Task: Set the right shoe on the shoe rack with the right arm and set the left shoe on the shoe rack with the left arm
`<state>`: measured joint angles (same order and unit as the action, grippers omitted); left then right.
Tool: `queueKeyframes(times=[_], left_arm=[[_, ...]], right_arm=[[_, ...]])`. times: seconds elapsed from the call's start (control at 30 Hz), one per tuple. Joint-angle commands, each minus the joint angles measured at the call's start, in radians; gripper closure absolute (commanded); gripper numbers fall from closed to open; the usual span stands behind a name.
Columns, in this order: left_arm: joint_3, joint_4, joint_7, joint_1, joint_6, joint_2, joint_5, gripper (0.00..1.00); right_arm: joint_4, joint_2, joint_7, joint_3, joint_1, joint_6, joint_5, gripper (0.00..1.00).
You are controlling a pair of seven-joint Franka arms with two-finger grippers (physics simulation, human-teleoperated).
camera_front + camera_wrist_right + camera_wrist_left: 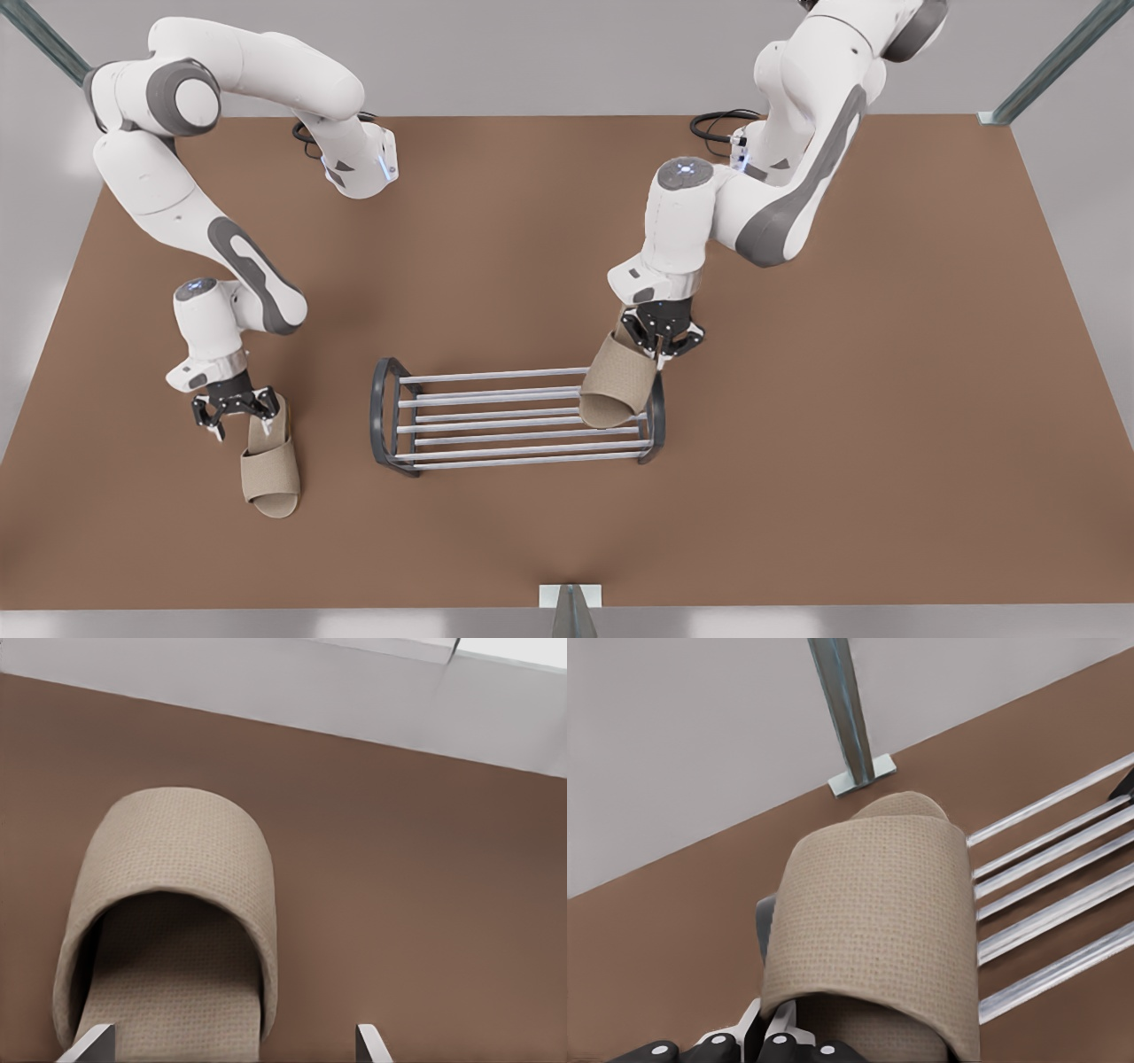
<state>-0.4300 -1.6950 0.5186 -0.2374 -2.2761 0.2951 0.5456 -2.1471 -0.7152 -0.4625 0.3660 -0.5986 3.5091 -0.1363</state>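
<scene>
The left shoe (616,381), a beige woven slipper, hangs tilted toe-down over the end of the shoe rack (496,395) at the front view's right, its toe in the air above the bars. My left gripper (661,340) is shut on the side edge of its strap; in the left wrist view the left shoe (873,904) hangs in front of the rack bars (1050,917). The right shoe (270,470) lies flat on the table toward the front view's left. My right gripper (232,413) stands open at its heel. In the right wrist view the right shoe (168,921) lies just ahead of the spread fingertips (93,1043).
The brown table (797,443) spreads around the rack. A metal post with a foot plate (570,602) stands at the near edge, with slanted posts (1045,66) at the far corners. Black cables (718,124) lie by the arm bases.
</scene>
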Motion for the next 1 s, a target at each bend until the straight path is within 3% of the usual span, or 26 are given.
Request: queueKeyframes(times=[0.0, 0.27, 0.53, 0.7, 0.97], left_arm=[[0.000, 0.035, 0.655, -0.025, 0.190, 0.029, 0.077, 0.79], [0.020, 0.279, 0.762, -0.166, 0.369, 0.213, 0.178, 0.79], [0.019, 0.267, 0.893, -0.197, 0.362, 0.279, 0.315, 0.79], [0.059, 0.333, 0.914, -0.263, 0.371, 0.317, 0.317, 0.79], [0.059, 0.305, 0.965, -0.278, 0.371, 0.337, 0.355, 0.79]], right_arm=[[0.001, 0.005, 0.021, 0.002, 0.006, -0.001, 0.000, 0.00], [0.047, -0.006, 0.018, 0.001, 0.010, -0.002, 0.000, 0.00], [0.118, -0.052, 0.011, -0.002, 0.020, -0.002, 0.000, 0.00], [0.147, -0.079, 0.010, -0.006, 0.022, -0.002, 0.000, 0.00], [0.164, -0.099, 0.013, -0.006, 0.030, -0.002, -0.002, 0.00]])
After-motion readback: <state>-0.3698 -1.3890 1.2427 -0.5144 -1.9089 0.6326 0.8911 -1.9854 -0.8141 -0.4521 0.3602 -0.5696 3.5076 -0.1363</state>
